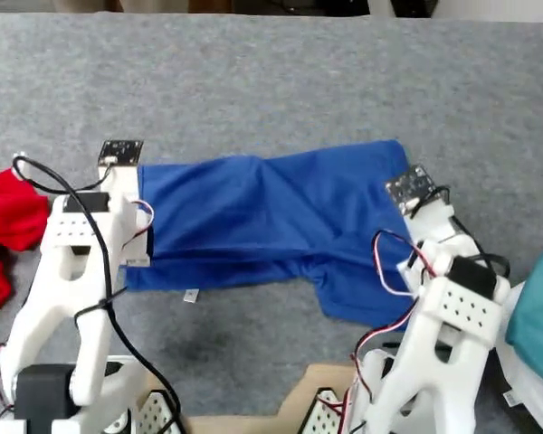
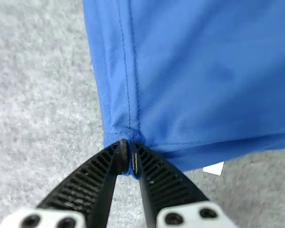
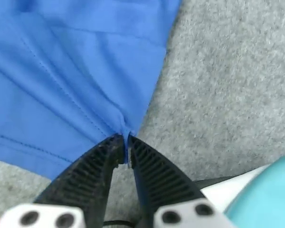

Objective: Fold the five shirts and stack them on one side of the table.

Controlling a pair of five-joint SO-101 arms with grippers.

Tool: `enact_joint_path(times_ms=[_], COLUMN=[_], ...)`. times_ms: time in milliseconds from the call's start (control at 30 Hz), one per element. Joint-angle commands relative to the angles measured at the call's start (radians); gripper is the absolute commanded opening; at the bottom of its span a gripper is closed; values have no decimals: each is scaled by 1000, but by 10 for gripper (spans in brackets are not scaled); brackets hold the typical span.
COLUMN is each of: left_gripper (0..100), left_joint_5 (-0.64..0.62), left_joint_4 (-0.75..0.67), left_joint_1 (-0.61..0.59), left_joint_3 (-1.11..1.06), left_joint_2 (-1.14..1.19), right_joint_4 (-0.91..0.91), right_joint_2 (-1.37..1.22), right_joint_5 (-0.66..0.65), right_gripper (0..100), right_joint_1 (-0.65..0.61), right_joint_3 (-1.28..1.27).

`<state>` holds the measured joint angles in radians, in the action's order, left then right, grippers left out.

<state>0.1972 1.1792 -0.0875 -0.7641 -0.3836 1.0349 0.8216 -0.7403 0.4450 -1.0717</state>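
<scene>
Grip on blue shirt (image 1: 271, 217) at both ends

It lies spread mid-frame in the high view on the grey table (image 1: 271, 81). The left gripper (image 2: 127, 159), at that view's left, is closed tight on its hem corner; the right gripper (image 3: 125, 149), at its right, clamps the opposite edge.

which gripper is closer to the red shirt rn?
Left. The left gripper pinches the edge of the blue shirt on the side toward the red shirt; the right gripper pinches its opposite edge, by the teal cloth.
</scene>
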Motion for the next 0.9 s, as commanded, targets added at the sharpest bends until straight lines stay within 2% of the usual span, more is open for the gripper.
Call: enact_joint_path(times_ms=[0, 200, 400, 600, 700, 867], left_gripper=[20, 20, 20, 24, 42, 132], left_joint_5=[6, 8, 37, 35, 34, 2], left_joint_4=[-11, -14, -80, -109, -103, -94], left_joint_1=[3, -2, -3, -5, -12, -123], left_joint_3=[-18, -61, -81, -84, -80, -64], left_joint_2=[-36, -45, -38, -36, -45, -47], right_joint_4=[-23, -63, -57, -15, 44, 118], right_joint_2=[44, 50, 54, 54, 59, 156], right_joint_5=[-37, -97, -103, -199, -270, -316], right_gripper=[5, 5, 5, 12, 90, 256], right_joint_1=[47, 124, 125, 125, 125, 124], right_joint_3=[-19, -54, -61, -58, -50, -13])
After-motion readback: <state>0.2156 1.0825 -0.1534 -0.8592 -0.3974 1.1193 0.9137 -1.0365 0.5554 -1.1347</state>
